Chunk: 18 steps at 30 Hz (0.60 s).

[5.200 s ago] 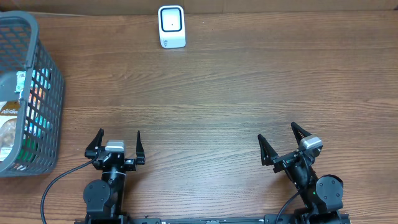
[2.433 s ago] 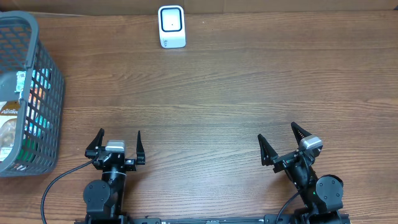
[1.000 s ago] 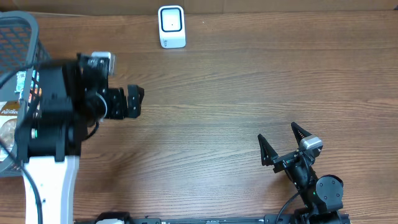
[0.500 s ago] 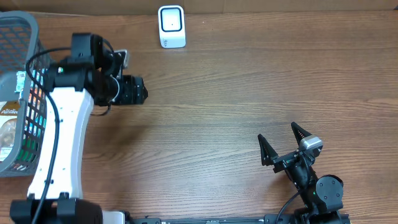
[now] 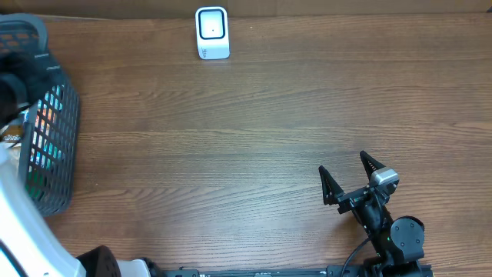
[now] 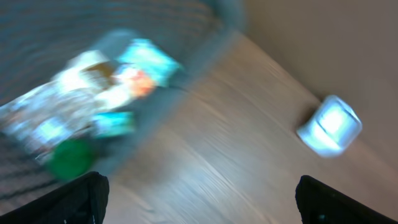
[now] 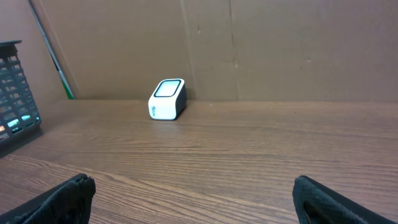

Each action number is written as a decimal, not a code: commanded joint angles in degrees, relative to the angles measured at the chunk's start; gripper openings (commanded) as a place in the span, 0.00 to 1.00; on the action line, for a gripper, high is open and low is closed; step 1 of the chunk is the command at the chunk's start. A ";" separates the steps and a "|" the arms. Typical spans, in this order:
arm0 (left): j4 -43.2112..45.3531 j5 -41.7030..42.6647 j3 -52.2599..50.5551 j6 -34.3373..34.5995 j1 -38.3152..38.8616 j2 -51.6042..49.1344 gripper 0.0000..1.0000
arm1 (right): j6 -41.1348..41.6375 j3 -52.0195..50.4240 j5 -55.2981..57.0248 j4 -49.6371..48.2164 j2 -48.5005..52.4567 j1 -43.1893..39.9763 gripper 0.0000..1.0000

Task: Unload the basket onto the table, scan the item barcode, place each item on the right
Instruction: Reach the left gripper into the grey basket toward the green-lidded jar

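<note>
A white barcode scanner [image 5: 212, 32] stands upright at the far edge of the table; it also shows as a blurred white box, the scanner [image 6: 329, 124], and as the scanner [image 7: 168, 98]. Several packaged items [image 6: 93, 93] lie in the grey basket [image 5: 58, 131] at the left, with a green one [image 6: 69, 157] among them. My left gripper [image 6: 199, 208] is open and empty, hovering beside the basket's rim; its view is motion-blurred. My right gripper [image 5: 350, 178] rests open and empty near the front right.
The left arm's black wrist [image 5: 17, 77] overlaps the basket's top, and its white link [image 5: 27, 231] crosses the front left corner. A brown cardboard wall [image 7: 249, 43] backs the table behind the scanner.
My left arm has swung left from low at the front left of the table to above the basket. The right arm has stayed still.
</note>
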<state>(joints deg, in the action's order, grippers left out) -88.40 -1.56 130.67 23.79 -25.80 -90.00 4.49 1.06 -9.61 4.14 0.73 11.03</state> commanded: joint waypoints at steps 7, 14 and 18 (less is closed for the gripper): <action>-2.21 -1.53 0.31 7.04 -20.06 -6.47 1.00 | 0.33 -0.61 0.59 -0.24 -0.57 0.39 1.00; -6.54 -1.22 0.31 1.68 -23.04 -14.67 0.98 | 0.35 -0.61 0.59 -0.24 -0.57 0.39 1.00; -8.41 -1.42 -1.03 -0.68 -23.06 -19.80 1.00 | 0.35 -0.61 0.61 -0.24 -0.57 0.39 1.00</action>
<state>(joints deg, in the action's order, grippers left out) -96.47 -2.63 130.65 26.48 -48.80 -106.59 4.47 1.06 -9.61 4.10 0.73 11.03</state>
